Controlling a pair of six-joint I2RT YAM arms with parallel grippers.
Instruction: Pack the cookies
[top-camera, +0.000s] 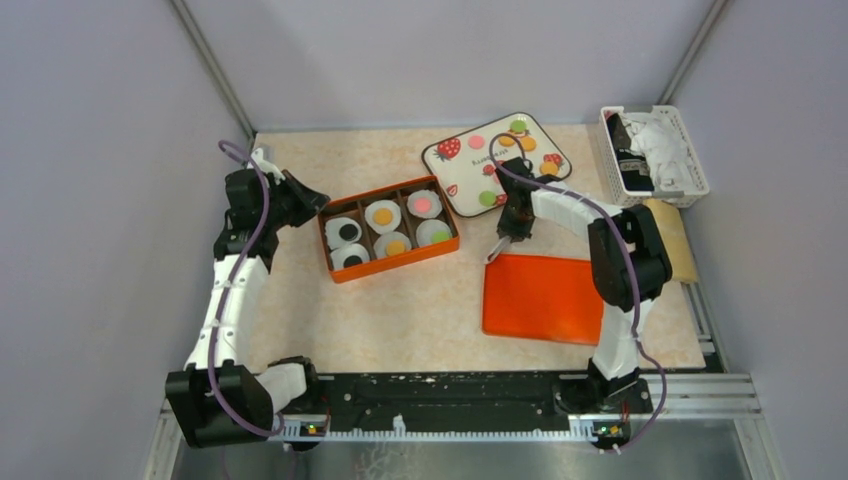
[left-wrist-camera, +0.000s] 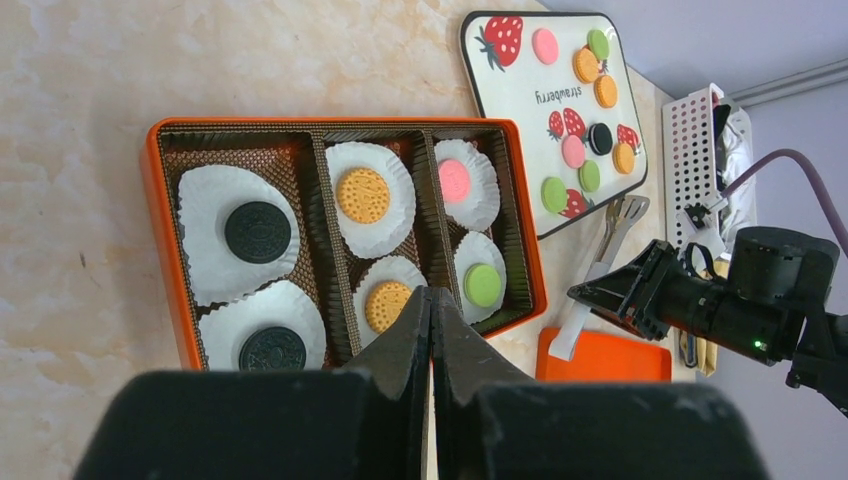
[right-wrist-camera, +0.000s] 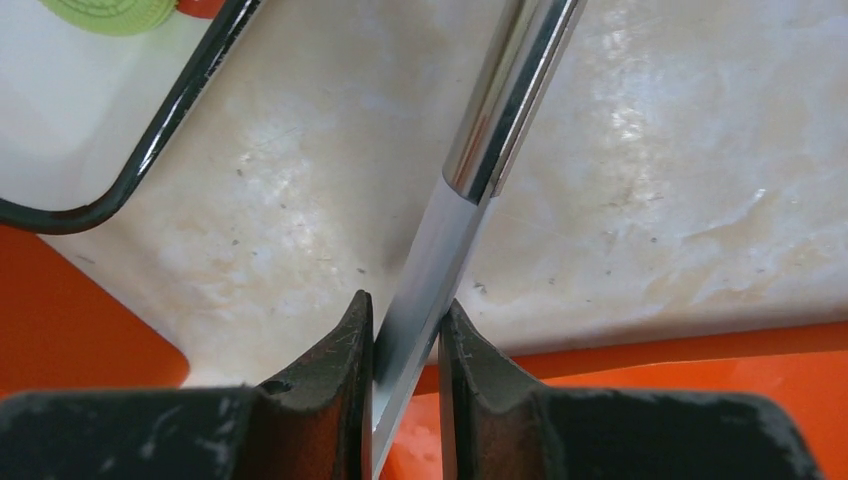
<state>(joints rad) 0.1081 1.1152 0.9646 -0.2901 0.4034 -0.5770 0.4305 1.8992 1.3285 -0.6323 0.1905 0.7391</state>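
Observation:
The orange box (top-camera: 395, 262) holds white paper cups with cookies: two black (left-wrist-camera: 257, 231), two orange (left-wrist-camera: 362, 195), one pink (left-wrist-camera: 454, 180) and one green (left-wrist-camera: 482, 285). Several more cookies (top-camera: 527, 143) lie on the strawberry tray (top-camera: 470, 175). My left gripper (top-camera: 318, 200) is shut and empty at the box's left end, its tips (left-wrist-camera: 431, 300) pressed together. My right gripper (right-wrist-camera: 405, 320) is shut on metal tongs (right-wrist-camera: 480, 150) between the tray and the orange lid (top-camera: 540, 298). The tongs' (left-wrist-camera: 604, 255) tips point toward the tray's near edge.
A white basket (top-camera: 655, 155) with dark and white items stands at the back right, and a tan flat piece (top-camera: 675, 235) lies beside the lid. The tray's black rim (right-wrist-camera: 150, 150) and a green cookie (right-wrist-camera: 110, 12) lie close ahead of the right gripper.

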